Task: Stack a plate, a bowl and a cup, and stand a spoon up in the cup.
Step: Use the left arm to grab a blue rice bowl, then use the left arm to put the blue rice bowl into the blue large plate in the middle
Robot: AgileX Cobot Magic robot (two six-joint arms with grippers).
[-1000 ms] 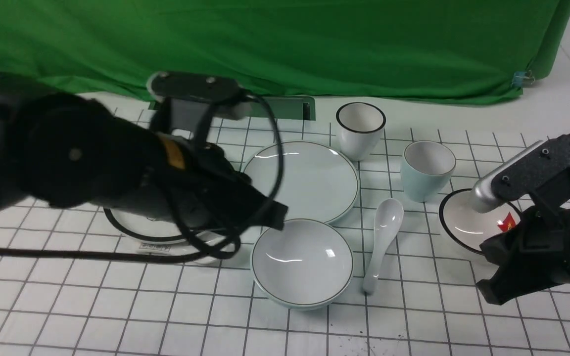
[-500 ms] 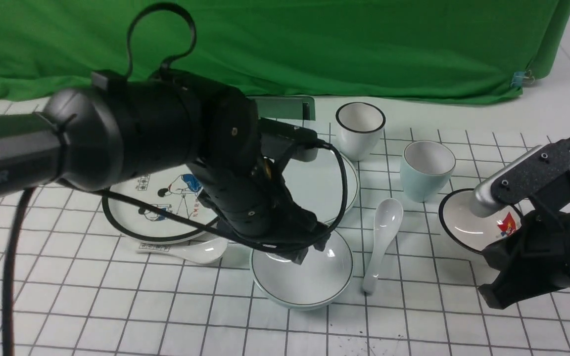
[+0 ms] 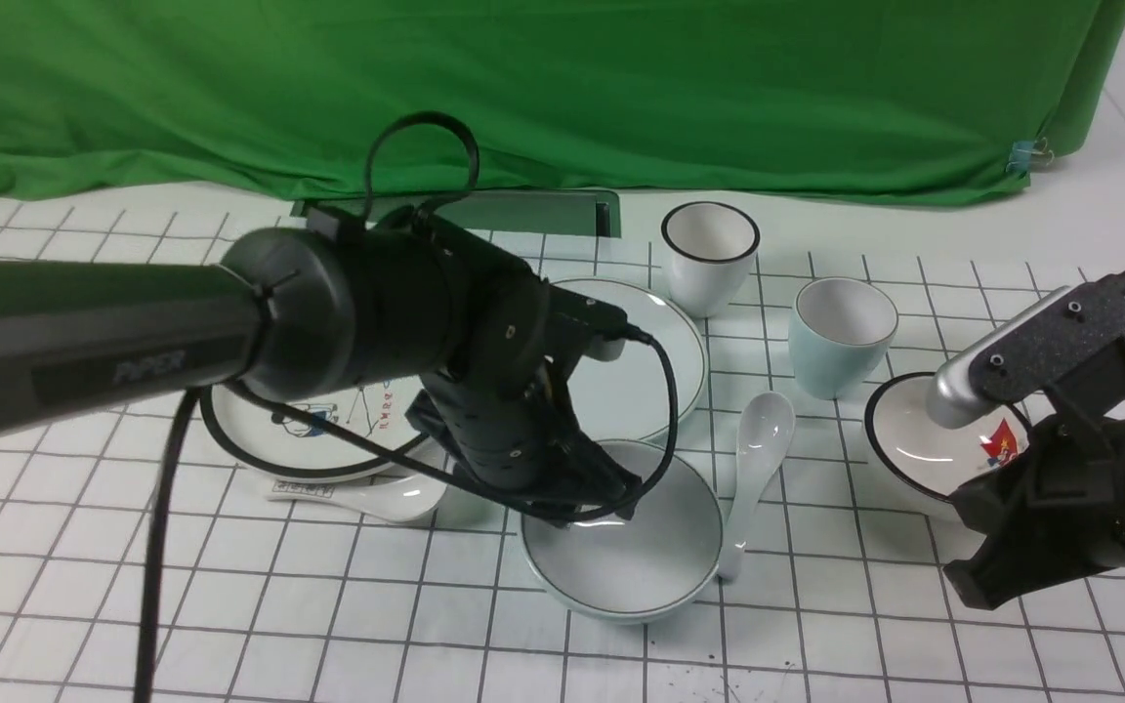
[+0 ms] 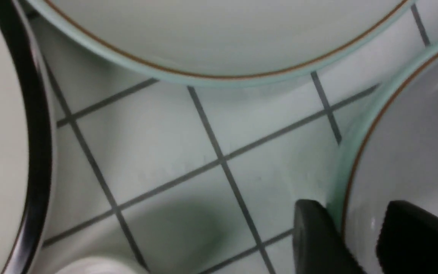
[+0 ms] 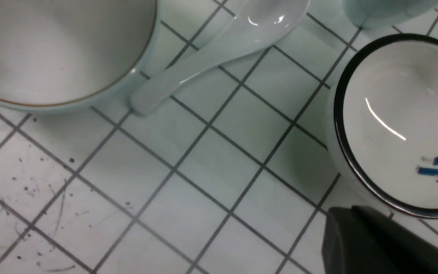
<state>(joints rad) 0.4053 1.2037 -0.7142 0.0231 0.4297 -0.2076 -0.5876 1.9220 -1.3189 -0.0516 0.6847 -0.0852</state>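
**Table**: white and gridded. All the ware stands separately and nothing is stacked.

**Plate**: flat at centre, beyond the bowl, bare. The left arm partly hides it.

**Bowl**: upright and empty, on the table just nearer than the plate. The left wrist view shows the two rims close but apart.

**Cup**: upright and empty, to the right of the plate.

**Spoon**: lying hollow-up between the bowl and the flag bowl. Its handle end is against or just beside the bowl's wall.

**Left gripper**: set down over the far left part of the bowl's rim. One finger is outside the wall and the other inside. The jaws are parted, with a gap showing at the inner finger, so it looks not yet clamped.

**Right gripper**: held well above the table, by the flag bowl, with nothing seen in it. Both fingers show in its wrist view, close together.

**Other ware:** cartoon plate, printed spoon, black-rimmed cup.

**Step in hand (judged):** the first stacking step, taking the bowl by its rim to carry it onto the plate.

**Next move calls for:**
- A firm close on the rim.
- A lift clear of the plate's edge and the spoon's handle.
- A level descent over the plate's middle.

A narrow pinch on glazed ware may let the bowl tip.
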